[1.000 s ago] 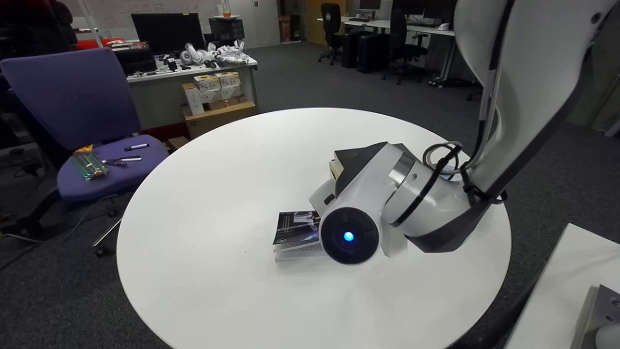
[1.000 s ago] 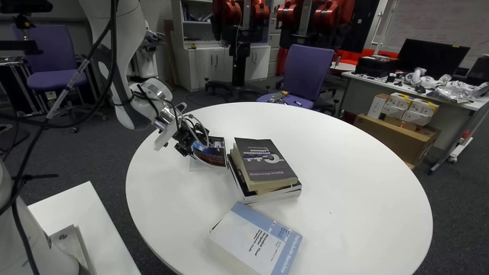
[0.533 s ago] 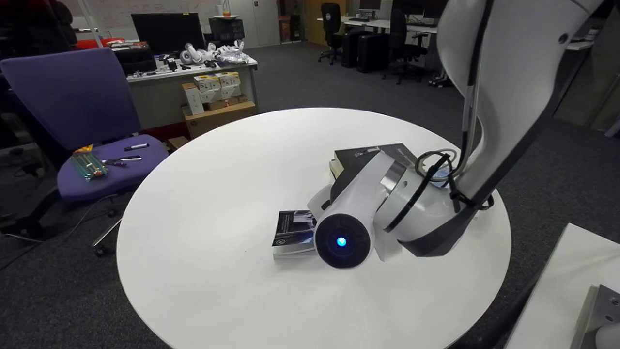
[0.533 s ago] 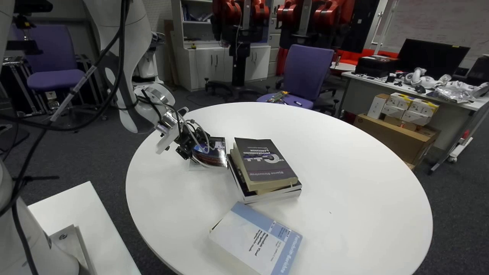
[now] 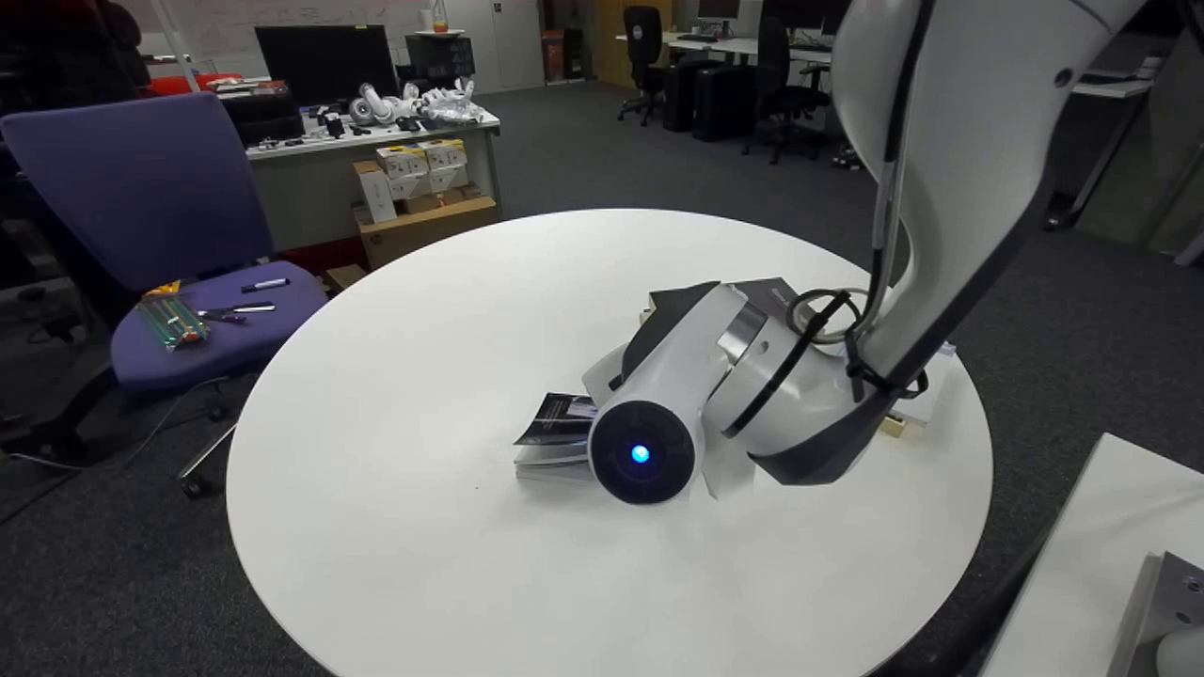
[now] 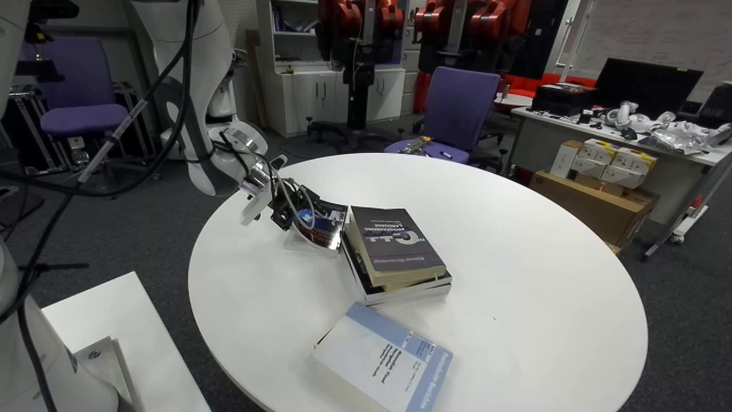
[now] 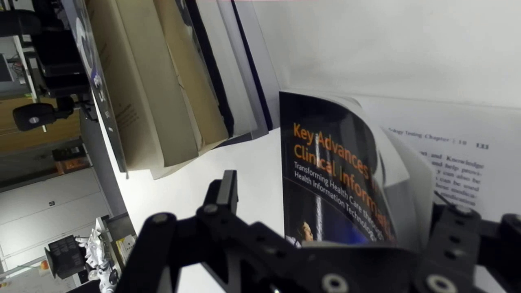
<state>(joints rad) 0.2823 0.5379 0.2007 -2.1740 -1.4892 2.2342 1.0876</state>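
Currently my arm (image 5: 974, 188) reaches out over the round table (image 6: 526, 297), bent hard at the wrist, the gripper (image 7: 335, 196) slanted low near the stack of books (image 6: 394, 240). Jaws spread wide, clamped on nothing that I can make out: the curled-up cover and front pages of the paperback (image 7: 317, 142) stand between the 2 fingers. 1 finger sits just beside those raised pages; contact, I can't tell. Paperback lies partly spread on the table, beside the stack.
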